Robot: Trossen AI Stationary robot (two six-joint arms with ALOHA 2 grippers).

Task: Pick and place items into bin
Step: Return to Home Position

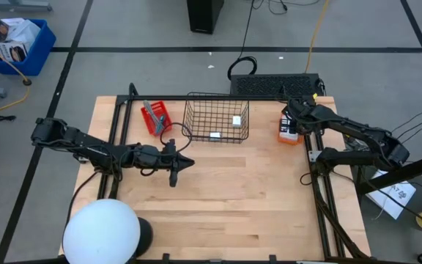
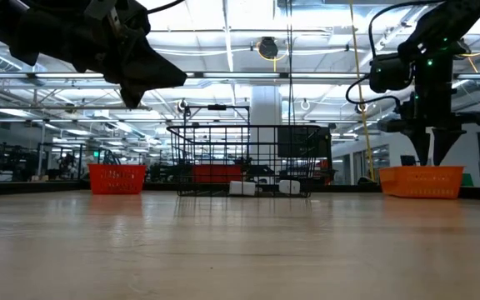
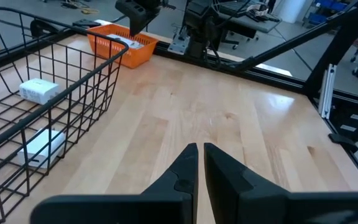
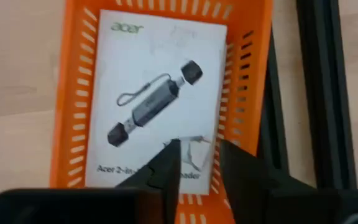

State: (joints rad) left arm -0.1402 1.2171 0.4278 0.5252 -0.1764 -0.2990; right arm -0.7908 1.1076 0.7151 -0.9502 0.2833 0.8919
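**Right gripper directly over the loaded bin; the way out is straight up**

Right gripper [image 4: 199, 163]: fingers a little apart, nothing between them. It hangs just above the orange bin [image 4: 73, 93], pointing down into it. It is clear of the contents as far as the wrist view shows.

Card reader box [image 4: 154, 106]: lies flat in that bin, printed face up, right beneath the fingertips. Its long axis runs along the bin's length, and the gap between the fingers spans its short side. The box fills most of the bin floor.

Bin position: at the table's [image 1: 255, 191] far right corner, against the right edge, beside the right arm's own frame.

Judgement: the box looks delivered. The fingertips sit about level with the bin walls, so retreating calls for a vertical lift first. A sideways pull-off could catch the rim and drag the bin.

Left gripper [image 3: 199, 165]: fingers nearly together and empty, well above bare wood in the left half of the table, pointing towards the right edge.

Wire basket [image 1: 196, 110]: middle of the far edge, between the two arms. Two small white boxes [image 1: 237, 120] lie on its floor, with the left gripper the nearer.
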